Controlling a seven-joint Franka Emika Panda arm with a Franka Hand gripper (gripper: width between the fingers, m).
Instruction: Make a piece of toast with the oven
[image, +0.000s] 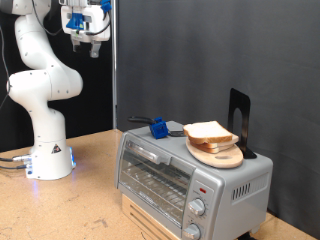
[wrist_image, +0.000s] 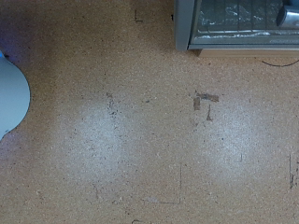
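The piece of toast lies on a round light-wood plate on top of the oven. The oven is silver-grey; its glass door is shut and two knobs sit on its right panel. My gripper hangs high at the exterior view's top left, far from the oven and the toast. Its fingers stand apart and hold nothing. In the wrist view the fingers do not show; a part of the oven is in one corner above the bare wooden tabletop.
A blue object with a dark handle lies on the oven top beside the plate. A black upright stand rises behind the plate. The white robot base stands at the exterior view's left; it also shows in the wrist view. A black curtain hangs behind.
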